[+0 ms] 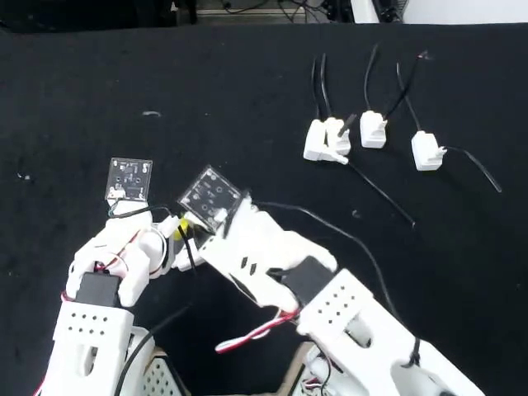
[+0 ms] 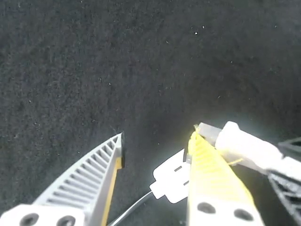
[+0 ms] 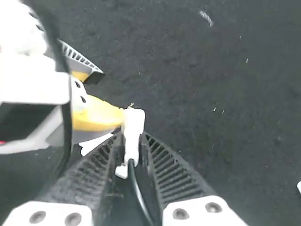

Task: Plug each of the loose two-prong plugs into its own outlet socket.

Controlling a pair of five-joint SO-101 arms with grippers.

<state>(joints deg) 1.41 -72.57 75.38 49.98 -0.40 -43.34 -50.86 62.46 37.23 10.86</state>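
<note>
Right tool (image 3: 131,140) is clenched on a white plug (image 3: 133,123). Its black fingers pinch the body from both sides, and the black cable (image 3: 135,181) trails back between them. Left tool (image 2: 156,137) stands released, with its grey and yellow fingers well apart. A slotted white piece (image 2: 170,181) lies between them, just beside the yellow finger (image 2: 209,174). It has two slots in its face and a thin lead behind, so it is probably a socket, though the view is too close to be sure. In the high view the two tools meet at lower left of centre, over the black worktop (image 1: 247,82).

By my judgement the task is at an early stage: the held plug is near the slotted piece but not seated in it. In the upper right of the high view lie more white pieces, each with a black lead. There is a touching pair (image 1: 326,140), a middle piece (image 1: 373,129) just to its right, and a far piece (image 1: 427,151) further right and apart. None of them is gripped, so most of the work looks to be left.

The held plug is small, blocky and plain white, with a hard, smooth-looking shell.
</note>
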